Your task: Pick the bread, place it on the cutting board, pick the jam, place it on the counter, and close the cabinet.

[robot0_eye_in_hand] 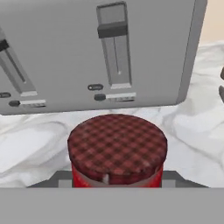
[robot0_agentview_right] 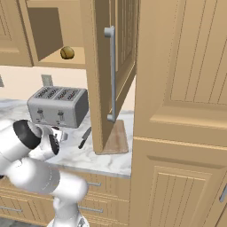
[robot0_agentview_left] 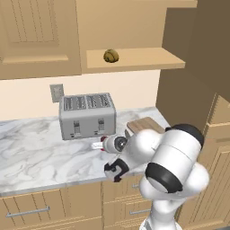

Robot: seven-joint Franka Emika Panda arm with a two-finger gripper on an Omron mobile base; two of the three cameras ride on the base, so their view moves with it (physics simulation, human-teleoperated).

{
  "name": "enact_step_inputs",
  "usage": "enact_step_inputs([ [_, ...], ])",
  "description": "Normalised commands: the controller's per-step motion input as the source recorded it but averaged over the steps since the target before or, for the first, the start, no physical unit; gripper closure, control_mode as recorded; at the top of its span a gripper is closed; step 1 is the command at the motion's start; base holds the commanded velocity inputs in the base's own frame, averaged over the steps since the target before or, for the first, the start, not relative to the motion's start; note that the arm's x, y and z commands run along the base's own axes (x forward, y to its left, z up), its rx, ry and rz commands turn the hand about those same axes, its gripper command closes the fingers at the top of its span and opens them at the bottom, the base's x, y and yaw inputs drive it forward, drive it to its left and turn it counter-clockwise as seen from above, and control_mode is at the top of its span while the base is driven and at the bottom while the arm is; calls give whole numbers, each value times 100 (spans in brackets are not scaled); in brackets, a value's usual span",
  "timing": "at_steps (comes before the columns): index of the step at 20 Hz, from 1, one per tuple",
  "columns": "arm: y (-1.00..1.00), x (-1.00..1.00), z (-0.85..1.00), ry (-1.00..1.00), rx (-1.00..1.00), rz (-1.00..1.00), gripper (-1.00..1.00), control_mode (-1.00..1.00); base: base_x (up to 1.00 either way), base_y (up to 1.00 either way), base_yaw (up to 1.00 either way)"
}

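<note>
The jam (robot0_eye_in_hand: 117,151) sits close under the hand camera, in front of the toaster (robot0_agentview_left: 87,115), low over the marble counter (robot0_agentview_left: 36,152). The gripper (robot0_agentview_left: 98,145) reaches toward the toaster's front; it clasps the jar, with a finger on each side. By my reading the jam step is in hand, near its end, and the next move calls for the jar resting flat on the counter, then a clean retreat of the arm.

The bread (robot0_agentview_left: 111,55), a lumpy golden-brown roll, lies on the shelf of the cabinet (robot0_agentview_right: 116,66), whose door stands open, so it seems not yet on the cutting board (robot0_agentview_left: 144,125), a flat pale wooden slab right of the toaster.

The jar is a red cylinder with a checked dark-red lid. The toaster is smooth grey metal with 4 slots; the counter is white with grey veins.
</note>
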Motion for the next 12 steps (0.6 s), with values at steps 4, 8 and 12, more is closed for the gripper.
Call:
enact_step_inputs([
  [4, 16, 18, -33, 0, 0, 0, 100, -100, 0, 0, 0],
  [8, 13, 11, -28, 0, 0, 0, 100, -100, 0, 0, 0],
  [12, 10, 9, -20, 0, 0, 0, 100, -100, 0, 0, 0],
])
